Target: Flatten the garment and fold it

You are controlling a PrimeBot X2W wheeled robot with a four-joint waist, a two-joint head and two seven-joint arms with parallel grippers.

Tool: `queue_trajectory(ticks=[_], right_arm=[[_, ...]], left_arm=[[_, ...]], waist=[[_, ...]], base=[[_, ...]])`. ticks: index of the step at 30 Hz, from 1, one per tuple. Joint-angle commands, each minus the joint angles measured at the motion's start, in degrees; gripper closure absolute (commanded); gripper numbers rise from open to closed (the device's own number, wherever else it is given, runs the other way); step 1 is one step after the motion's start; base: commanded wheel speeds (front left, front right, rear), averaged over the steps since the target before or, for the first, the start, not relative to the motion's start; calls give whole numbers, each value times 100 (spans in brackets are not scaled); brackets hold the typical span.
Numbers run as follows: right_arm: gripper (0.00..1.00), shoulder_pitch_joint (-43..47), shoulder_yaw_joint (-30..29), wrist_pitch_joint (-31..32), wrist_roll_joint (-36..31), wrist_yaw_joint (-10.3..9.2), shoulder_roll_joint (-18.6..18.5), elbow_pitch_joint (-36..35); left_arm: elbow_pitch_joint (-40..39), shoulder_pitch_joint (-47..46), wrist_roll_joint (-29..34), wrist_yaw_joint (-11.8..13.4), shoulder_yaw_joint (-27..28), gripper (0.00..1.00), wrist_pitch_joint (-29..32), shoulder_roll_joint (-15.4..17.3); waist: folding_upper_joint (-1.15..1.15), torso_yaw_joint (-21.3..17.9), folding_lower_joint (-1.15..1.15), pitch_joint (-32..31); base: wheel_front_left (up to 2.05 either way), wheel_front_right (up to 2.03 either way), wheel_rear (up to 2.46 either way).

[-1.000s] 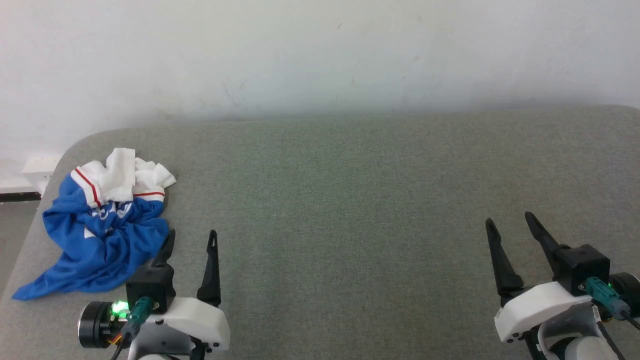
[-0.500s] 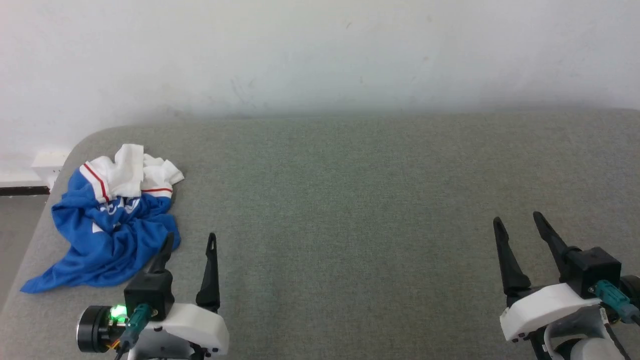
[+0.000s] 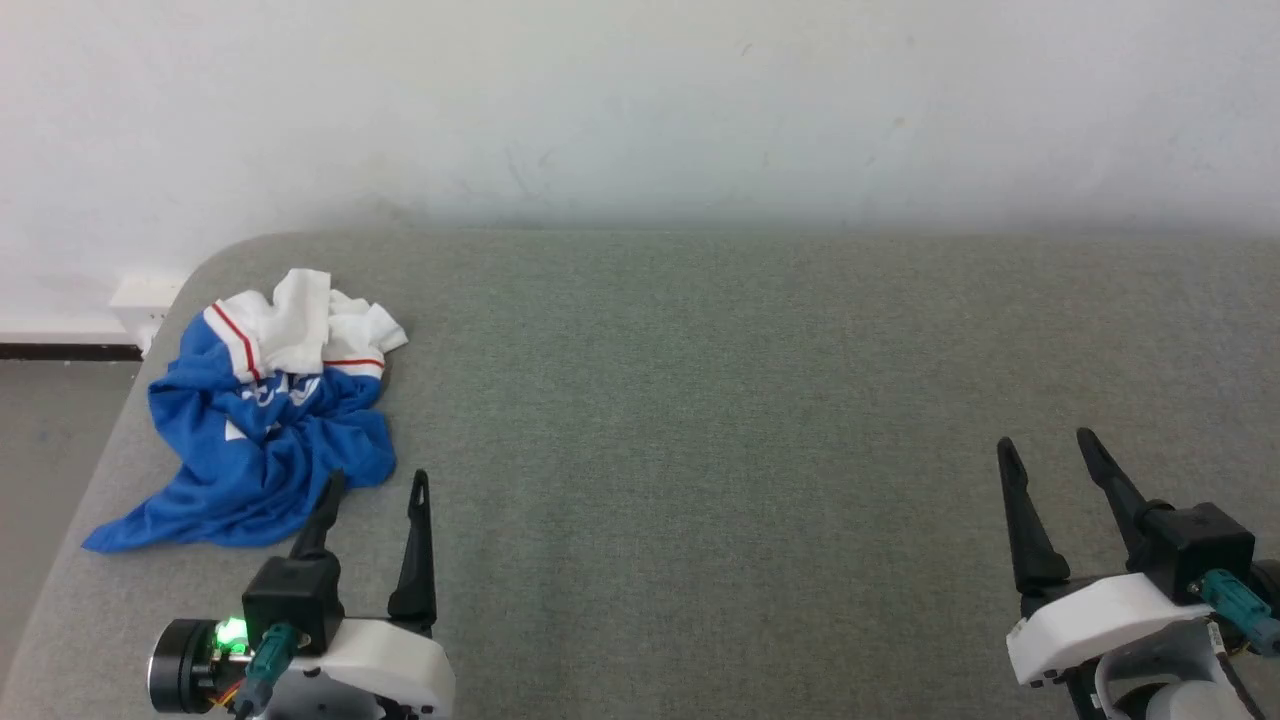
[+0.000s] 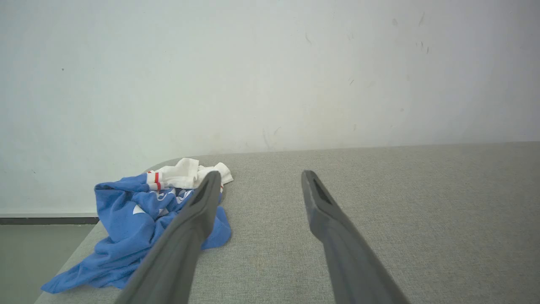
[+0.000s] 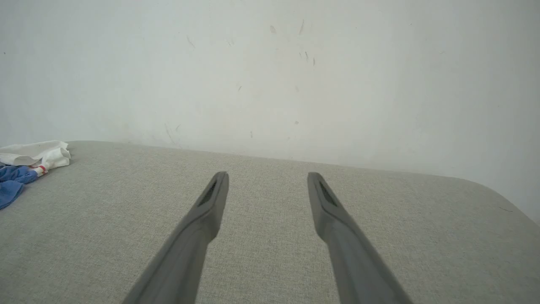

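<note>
1. The shirt lies crumpled in a heap at the table's far-left corner, about 9 o'clock in the head view. Its white sleeve ends are bunched at the heap's 12 o'clock, and a blue tail trails toward 7 o'clock, close to the table's left edge. Nothing is flattened yet, so I judge the task to be at its very start.

2. The left gripper is held level well above the table at 7 o'clock in the head view with its jaws spread wide and nothing between them. Its left finger tip only appears to reach the heap's near hem, which sits at about 11 o'clock from the gripper. It does not touch the cloth. It is probably placed there because this arm is the nearer one for a first pinch.

3. The right gripper is at 4 o'clock, well apart from the shirt, also spread and empty. It points toward the wall over bare table, most likely waiting because the cloth is out of its easy reach.

4. The broad bare stretch from 12 to 3 o'clock is likely the spreading ground. The heap probably has to be dragged toward the centre, so both arms can pull it flat and the tail does not slip off the edge.
</note>
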Motion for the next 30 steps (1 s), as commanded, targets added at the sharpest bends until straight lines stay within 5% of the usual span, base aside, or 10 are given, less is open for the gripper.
queue_trajectory(ticks=[1,30], right_arm=[[0,30,-26,-48,31,-2,8,21],[0,-37,6,-395,-77,-3,13,147]], left_arm=[[-45,63,-32,-33,-4,0,-64,31],[-182,280,-43,-17,13,0,-412,35]], waist=[[0,64,0,10],[0,1145,0,53]], base=[[0,0,0],[0,0,0]])
